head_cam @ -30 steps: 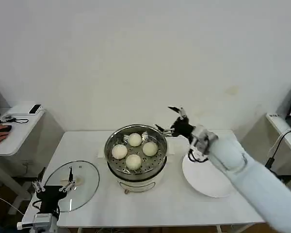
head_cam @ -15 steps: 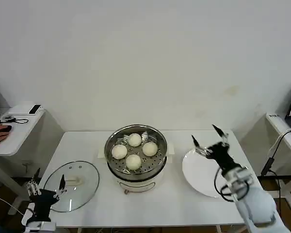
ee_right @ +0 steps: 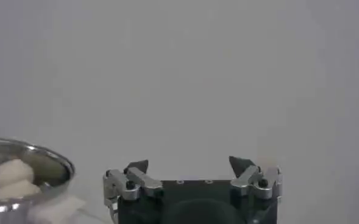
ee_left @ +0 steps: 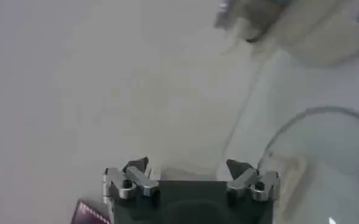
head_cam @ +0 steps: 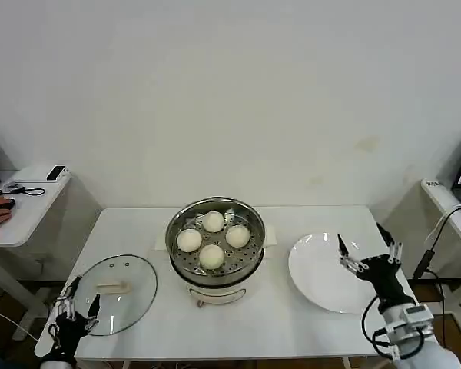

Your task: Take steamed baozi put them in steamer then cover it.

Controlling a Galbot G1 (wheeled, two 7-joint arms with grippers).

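A white table carries three obstacles in a row. At centre stands the steamer, open at the top, with four steamed baozi on its tray and nothing above it, so the way down from overhead is free. To the robot's left the cover lies flat near the table's front corner, with bare tabletop between it and the steamer. The left gripper, fingers spread, hangs at the cover's front-left edge. To the right a flat white plate lies well apart from the steamer. The right gripper, fingers spread, hovers over the plate's right edge. Behind everything, a bare wall.
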